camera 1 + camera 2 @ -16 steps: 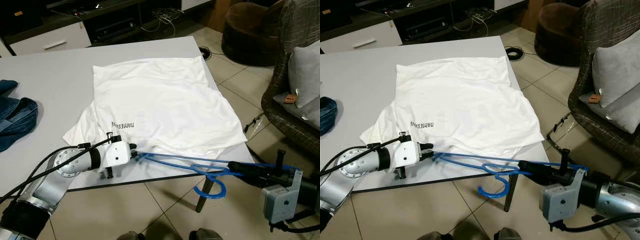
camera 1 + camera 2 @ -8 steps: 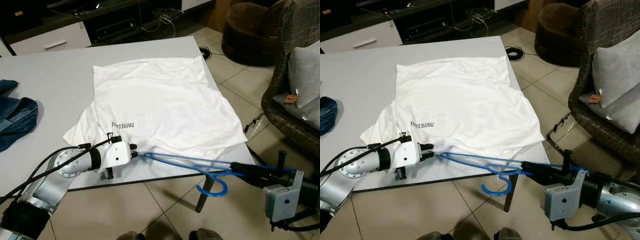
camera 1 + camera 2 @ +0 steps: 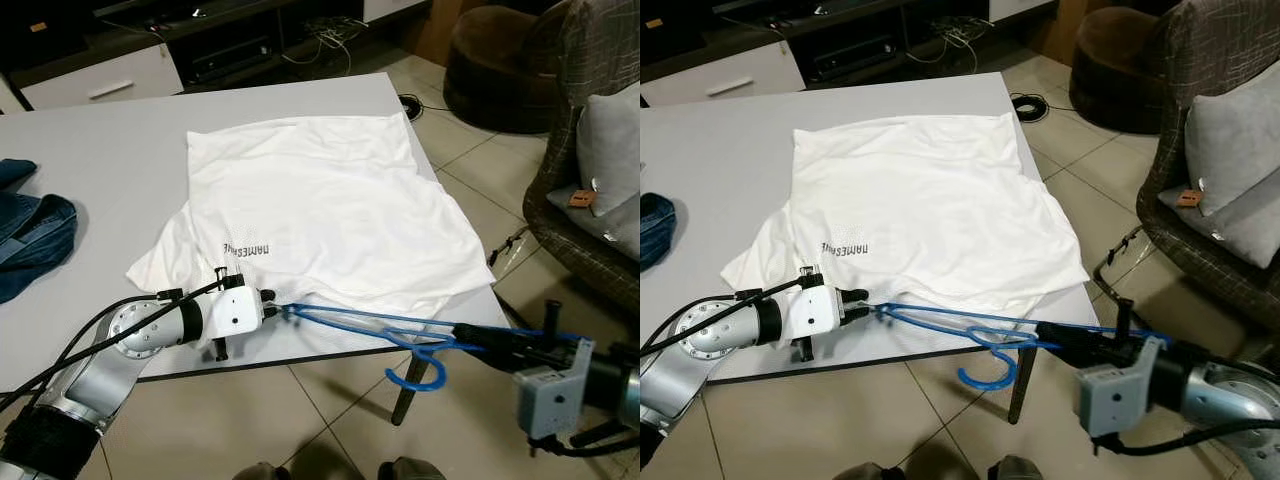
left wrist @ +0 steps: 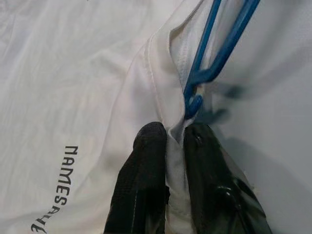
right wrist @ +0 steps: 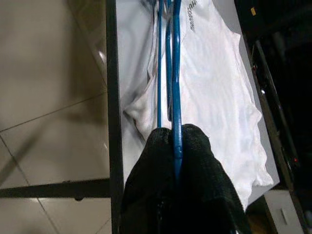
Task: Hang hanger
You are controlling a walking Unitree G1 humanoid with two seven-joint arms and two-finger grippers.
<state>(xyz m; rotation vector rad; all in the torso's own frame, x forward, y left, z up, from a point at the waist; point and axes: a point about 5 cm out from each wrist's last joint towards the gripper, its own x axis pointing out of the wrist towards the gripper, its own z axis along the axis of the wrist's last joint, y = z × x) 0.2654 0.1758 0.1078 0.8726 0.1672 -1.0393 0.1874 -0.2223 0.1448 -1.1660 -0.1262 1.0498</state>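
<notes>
Lower right of the left eye view: right gripper (image 3: 470, 335), off the table's near edge and above the tiled floor (image 3: 310, 420), clamped on a blue hanger (image 3: 370, 325). In the right wrist view, both black fingers (image 5: 195, 146) pressed together on the hanger's blue wire. Hook of the hanger curling down past the table edge, lower centre of the frame; long arm of the hanger stretching leftward over the near edge of the table (image 3: 100, 150) toward the shirt.

Lower left: left gripper (image 3: 272, 306) at the end of a silver arm, lying low along the table's near edge, pinching the hem of a white shirt (image 3: 320, 200). In the left wrist view, two black fingers (image 4: 146, 161) closed on a fold of white cloth, with the far tip of the hanger just beside them, touching the opening of the hem. Dark lettering on the shirt near the gripper, in the lower left of that view.

Centre of the frame: shirt spread flat over the pale grey table, one corner hanging slightly over the right edge.

Left edge, middle: a heap of blue denim (image 3: 30, 235) on the table, well apart from the shirt.

Right side: a woven armchair (image 3: 570, 130) with a grey cushion (image 3: 610, 140), on the floor beside the table.

Upper part: a low dark cabinet with cables (image 3: 320, 35) behind the table, and a brown round seat (image 3: 495, 50) at upper right.
</notes>
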